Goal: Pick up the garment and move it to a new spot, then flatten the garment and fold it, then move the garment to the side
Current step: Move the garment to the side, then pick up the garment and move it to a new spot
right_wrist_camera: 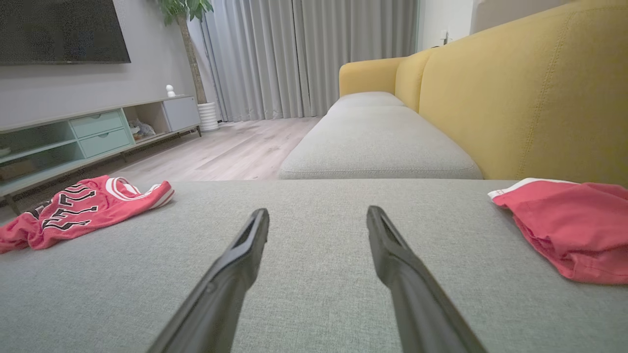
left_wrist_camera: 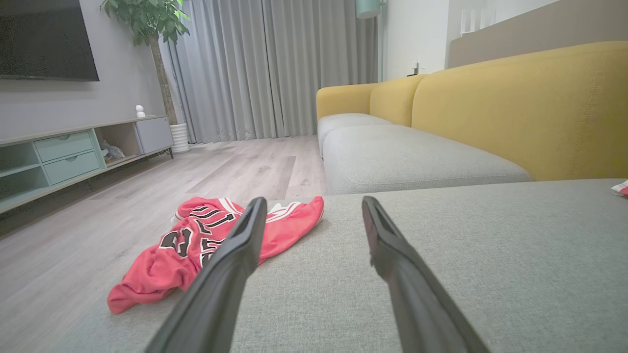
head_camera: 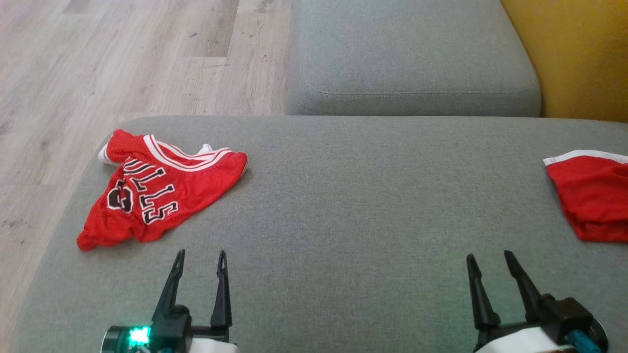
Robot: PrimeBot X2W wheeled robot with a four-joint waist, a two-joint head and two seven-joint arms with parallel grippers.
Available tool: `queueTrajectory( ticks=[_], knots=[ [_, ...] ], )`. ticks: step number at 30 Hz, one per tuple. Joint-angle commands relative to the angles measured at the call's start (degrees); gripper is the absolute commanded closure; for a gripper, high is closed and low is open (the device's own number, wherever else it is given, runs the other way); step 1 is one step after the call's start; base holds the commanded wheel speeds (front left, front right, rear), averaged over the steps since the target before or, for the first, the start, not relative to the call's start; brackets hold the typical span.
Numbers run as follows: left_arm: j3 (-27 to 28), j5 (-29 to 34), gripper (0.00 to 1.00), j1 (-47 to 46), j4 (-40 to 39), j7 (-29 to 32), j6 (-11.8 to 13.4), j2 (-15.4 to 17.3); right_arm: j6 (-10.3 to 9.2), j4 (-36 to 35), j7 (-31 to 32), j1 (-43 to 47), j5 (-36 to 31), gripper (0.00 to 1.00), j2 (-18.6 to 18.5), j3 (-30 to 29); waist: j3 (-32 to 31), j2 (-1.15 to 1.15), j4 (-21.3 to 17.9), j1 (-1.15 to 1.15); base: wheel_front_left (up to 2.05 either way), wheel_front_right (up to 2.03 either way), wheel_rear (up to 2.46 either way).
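Grey cushion (head_camera: 343,235) fabric is lying bare under both claws; my left claw (head_camera: 201,252) and right claw (head_camera: 489,254) are hovering with fingers spread wide, holding nothing. Beyond the left claw the red jersey (head_camera: 162,191) is lying crumpled at the cushion's left edge, one corner nearing the wood floor (head_camera: 98,59). Risk I am noting: a shallow pinch could be dragging it over that edge, or catching one layer only. Farther right, well apart, a second red garment (head_camera: 593,196) is sitting; I am risking confusing the two targets.
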Motion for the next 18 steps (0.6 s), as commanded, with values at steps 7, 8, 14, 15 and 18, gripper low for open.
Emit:
queueTrajectory(
  ticks=[7, 8, 14, 15, 18],
  knots=[
    [2.5, 1.1, 0.0, -1.1, -1.9, -0.3, -0.6, 0.5, 0.37, -2.9, -0.7, -1.7, 0.5, 0.0, -0.3, -0.4, 0.2, 0.0, 0.4, 0.0, 0.0, 0.0, 0.0],
    [2.5, 1.2, 0.0, -1.1, -1.8, -0.3, -0.6, 0.5, 0.37, -3.0, -0.7, -1.6, 0.4, 0.0, -0.3, -0.7, 0.3, 0.0, 0.8, 0.0, 0.0, 0.0, 0.0],
    [2.7, 1.6, 0.0, -1.8, -1.5, -0.3, -0.4, 0.5, 0.37, -2.8, -0.7, -1.1, 1.3, 0.0, -0.3, -1.4, 1.0, 0.0, 6.5, 0.0, 0.0, 0.0, 0.0],
    [2.8, 1.6, 0.0, -1.9, -1.5, -0.3, -0.4, 0.6, 0.37, -2.9, -0.7, -1.2, 1.3, 0.0, -0.3, -1.5, 1.3, 0.0, 8.0, 0.0, 0.0, 0.0, 0.0],
    [3.7, 1.3, 0.0, -1.6, -1.8, -0.3, 0.0, 0.7, 0.37, -3.0, -0.7, -1.7, 1.0, 0.0, -0.3, -1.5, 2.2, 0.0, 12.6, 0.0, 0.0, 0.0, 0.0]
  ],
)
